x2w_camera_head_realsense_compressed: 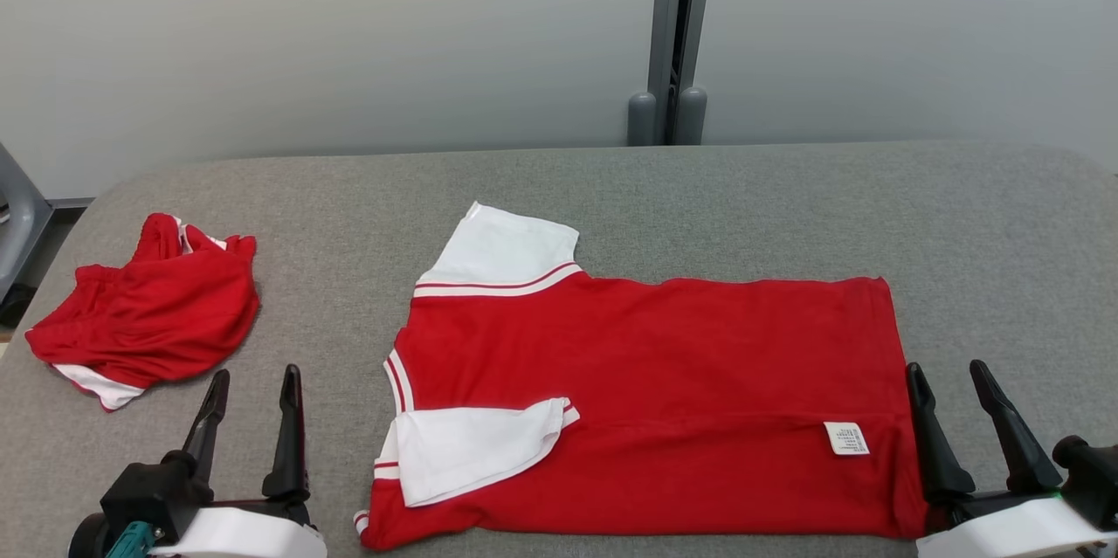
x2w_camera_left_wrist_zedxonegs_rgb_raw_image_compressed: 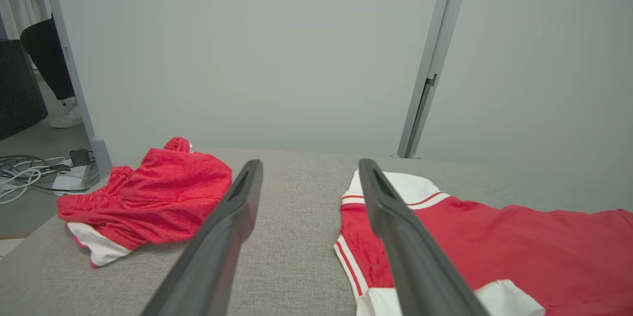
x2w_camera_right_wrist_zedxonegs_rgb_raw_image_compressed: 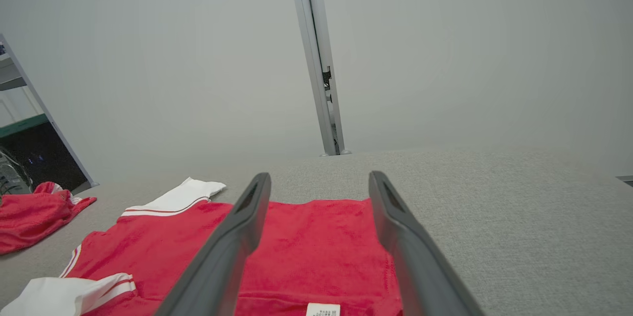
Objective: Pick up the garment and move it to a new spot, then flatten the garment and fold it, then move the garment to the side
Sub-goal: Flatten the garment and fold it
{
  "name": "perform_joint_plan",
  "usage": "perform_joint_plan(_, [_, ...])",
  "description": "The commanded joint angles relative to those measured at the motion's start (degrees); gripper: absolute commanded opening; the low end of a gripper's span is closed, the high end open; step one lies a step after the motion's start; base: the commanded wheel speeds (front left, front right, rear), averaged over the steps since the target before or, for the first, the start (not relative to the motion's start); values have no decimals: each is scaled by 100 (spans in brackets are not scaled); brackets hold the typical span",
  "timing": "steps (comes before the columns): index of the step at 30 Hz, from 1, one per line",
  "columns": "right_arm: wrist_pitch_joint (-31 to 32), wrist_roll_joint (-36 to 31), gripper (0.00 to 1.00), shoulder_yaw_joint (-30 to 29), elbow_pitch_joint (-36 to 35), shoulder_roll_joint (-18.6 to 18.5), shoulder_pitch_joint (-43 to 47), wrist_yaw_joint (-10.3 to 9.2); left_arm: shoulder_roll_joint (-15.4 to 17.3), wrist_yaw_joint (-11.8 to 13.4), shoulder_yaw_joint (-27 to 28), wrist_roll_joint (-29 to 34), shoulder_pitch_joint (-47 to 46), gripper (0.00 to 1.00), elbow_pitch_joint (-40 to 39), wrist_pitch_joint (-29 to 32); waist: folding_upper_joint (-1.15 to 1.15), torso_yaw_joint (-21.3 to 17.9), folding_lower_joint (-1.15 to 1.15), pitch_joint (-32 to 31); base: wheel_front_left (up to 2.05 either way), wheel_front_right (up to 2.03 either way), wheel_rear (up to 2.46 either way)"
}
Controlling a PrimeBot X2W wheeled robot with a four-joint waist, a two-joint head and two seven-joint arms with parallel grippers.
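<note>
Lying on the table (x2w_camera_head_realsense_compressed: 786,209), the red T-shirt (x2w_camera_head_realsense_compressed: 681,383) has one white sleeve (x2w_camera_head_realsense_compressed: 472,449) folded in. Left gripper (x2w_camera_head_realsense_compressed: 257,372) and right gripper (x2w_camera_head_realsense_compressed: 945,365) flank it, spread wide, empty; pinching near corners evenly should fold cleanly.

Wall: plain pale grey wall panels (x2w_camera_head_realsense_compressed: 349,34), evenly lit
Post: grey metal upright post (x2w_camera_head_realsense_compressed: 672,34), set between the panels
Desk: grey woven-fabric desk (x2w_camera_head_realsense_compressed: 699,191), rounded at its corners
Floor: grey floor (x2w_camera_left_wrist_zedxonegs_rgb_raw_image_compressed: 27,209), pale tangled cables (x2w_camera_left_wrist_zedxonegs_rgb_raw_image_compressed: 20,173) laid on it

Saw bare table (x2w_camera_head_realsense_compressed: 742,209) far and right of shirt (x2w_camera_head_realsense_compressed: 664,392), plus a lane between shirt and shorts (x2w_camera_head_realsense_compressed: 148,318). Was closed beyond the far edge by wall (x2w_camera_head_realsense_compressed: 349,34) and post (x2w_camera_head_realsense_compressed: 677,25).
</note>
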Motion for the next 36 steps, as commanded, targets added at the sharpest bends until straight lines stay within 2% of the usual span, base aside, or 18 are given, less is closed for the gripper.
perform_joint_plan(1, [-38, -42, 100, -46, -60, 17, 72, 1, -8, 34, 34, 57, 4, 100, -39, 0, 0, 2, 0, -5, 0, 0, 0])
perform_joint_plan(9, [-42, -171, 100, -95, -183, 171, 296, 1, -19, 33, 123, 211, 214, 100, -63, 0, 0, 8, 0, -18, 0, 0, 0])
perform_joint_plan(21, [-40, -109, 100, -92, -41, 153, 290, 1, -69, 2, 174, 157, 421, 100, 20, 0, 0, 5, 0, 5, 0, 0, 0])
perform_joint_plan(28, [-38, 18, 100, 68, 346, -101, -300, 1, 139, -115, 90, 197, -152, 100, 168, 175, 0, -128, 0, 193, 0, 0, 0])
perform_joint_plan(36, [223, 321, 100, 157, 1146, -442, -1700, 1, 548, -430, -221, 160, -1788, 100, 568, 690, 0, -321, 0, 968, 0, 0, 0])
